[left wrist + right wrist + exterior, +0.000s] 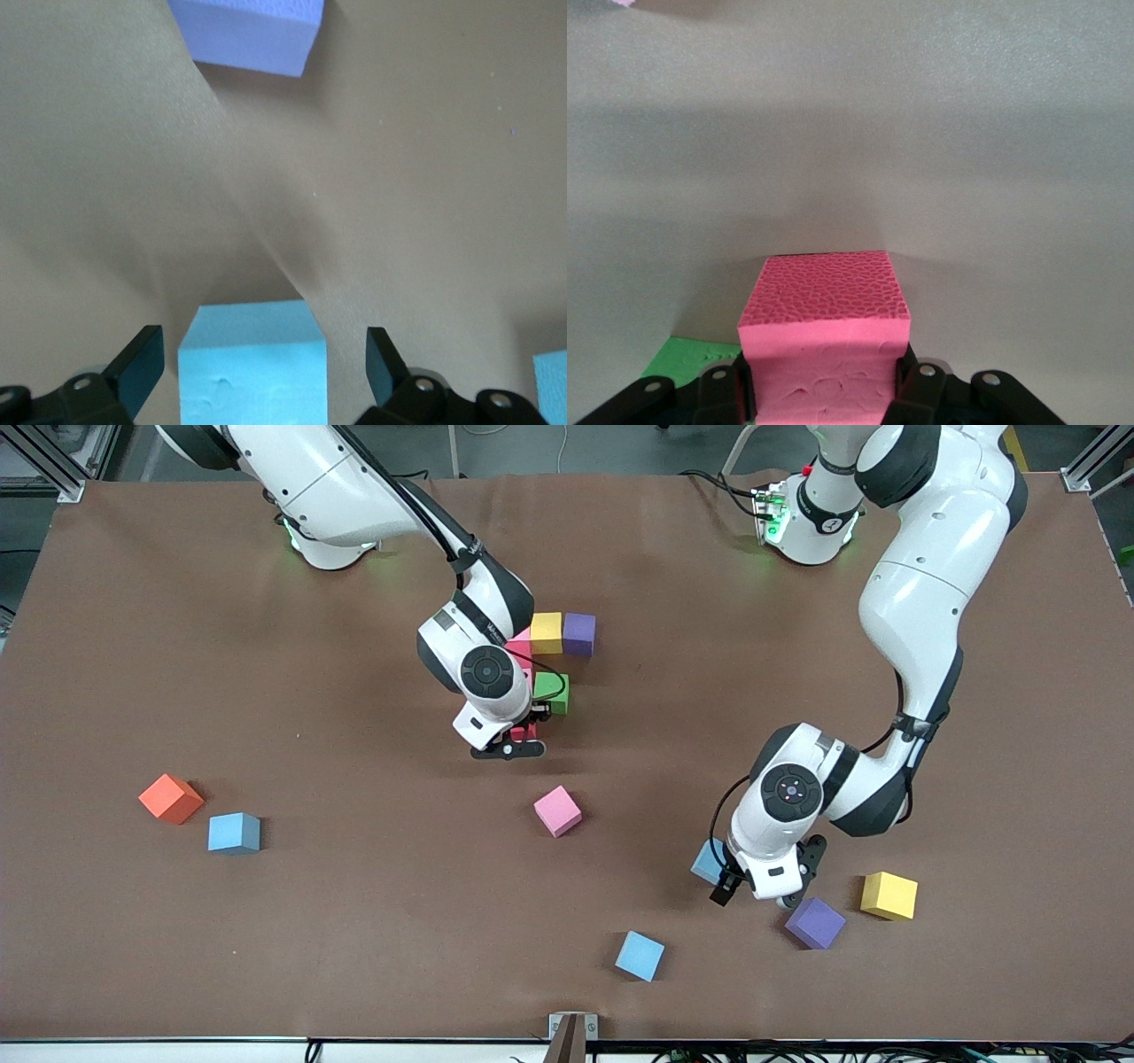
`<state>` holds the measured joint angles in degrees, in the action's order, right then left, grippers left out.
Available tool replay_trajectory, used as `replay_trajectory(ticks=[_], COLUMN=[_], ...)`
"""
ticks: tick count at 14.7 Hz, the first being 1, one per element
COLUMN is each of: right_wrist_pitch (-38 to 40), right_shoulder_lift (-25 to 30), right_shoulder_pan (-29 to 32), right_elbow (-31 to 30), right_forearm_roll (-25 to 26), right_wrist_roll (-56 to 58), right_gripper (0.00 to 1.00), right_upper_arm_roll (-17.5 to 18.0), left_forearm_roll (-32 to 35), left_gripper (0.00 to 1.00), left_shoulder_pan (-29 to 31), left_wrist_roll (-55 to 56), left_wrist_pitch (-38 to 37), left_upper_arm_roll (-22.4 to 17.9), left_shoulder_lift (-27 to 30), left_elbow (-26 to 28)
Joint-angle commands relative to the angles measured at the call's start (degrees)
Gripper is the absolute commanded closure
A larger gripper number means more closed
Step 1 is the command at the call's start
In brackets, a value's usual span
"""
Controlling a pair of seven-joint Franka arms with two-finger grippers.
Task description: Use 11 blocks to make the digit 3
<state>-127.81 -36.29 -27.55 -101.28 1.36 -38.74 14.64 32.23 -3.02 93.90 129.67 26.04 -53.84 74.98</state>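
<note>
Right wrist view shows the right gripper (pixel 824 390) closed tightly on a pink block (pixel 824 341), its two fingers pressing the block's sides, and a green block (pixel 687 359) lies just beside and below the held one. In the front view this gripper (pixel 518 735) is at the growing figure, over the spot just beside the green block (pixel 551 693). A yellow block (pixel 547 631) and a purple block (pixel 579 634) touch each other at the figure's end that is farther from the front camera. I think the pink cube is held so low and straight because it must go down flush against its neighbours, to continue the spine of the digit 3.

The left gripper (pixel 266 363) is fully open and holds nothing. A light blue block (pixel 252 363) sits on the table between its fingers, with free space on both sides. It seems the jaws stand astride the cube so that closing will catch two flat faces. A second purple block (pixel 248 31) lies near this gripper, and in the front view another yellow block (pixel 889 895) lies beside that one.

Loose on the table (pixel 354 921) are a second pink block (pixel 557 810), two more blue blocks (pixel 234 833) (pixel 640 955) and the orange cube (pixel 171 798), all well apart from both grippers.
</note>
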Motion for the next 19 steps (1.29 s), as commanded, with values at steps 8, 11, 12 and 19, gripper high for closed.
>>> replay_trajectory(ticks=[8, 11, 12, 19], right_wrist_pitch=[0.1, 0.2, 0.3, 8.8], right_shoulder_lift=[0.6, 1.7, 2.4, 10.3], right_shoulder_pan=[-0.4, 0.0, 0.1, 4.1], right_elbow=[-0.3, 0.8, 1.0, 5.4], right_forearm_roll=[-0.4, -0.5, -0.5, -1.2], right_wrist_roll=[0.4, 0.8, 0.8, -0.9], right_gripper=[0.00, 0.00, 0.00, 0.00], right_upper_arm_roll=[-0.6, -2.2, -2.7, -10.8], left_forearm_roll=[-0.6, -0.6, -0.6, -4.0], left_gripper=[0.53, 0.87, 0.92, 0.99], left_shoulder_pan=[-0.6, -0.5, -0.6, -2.3], left_wrist_roll=[1.0, 1.5, 1.8, 7.8], left_wrist_pitch=[0.4, 0.4, 0.4, -5.2], left_upper_arm_roll=[-0.4, -0.4, -0.4, 0.3], left_shoulder_lift=[-0.6, -0.3, -0.2, 3.9], left_elbow=[-0.3, -0.2, -0.1, 0.0])
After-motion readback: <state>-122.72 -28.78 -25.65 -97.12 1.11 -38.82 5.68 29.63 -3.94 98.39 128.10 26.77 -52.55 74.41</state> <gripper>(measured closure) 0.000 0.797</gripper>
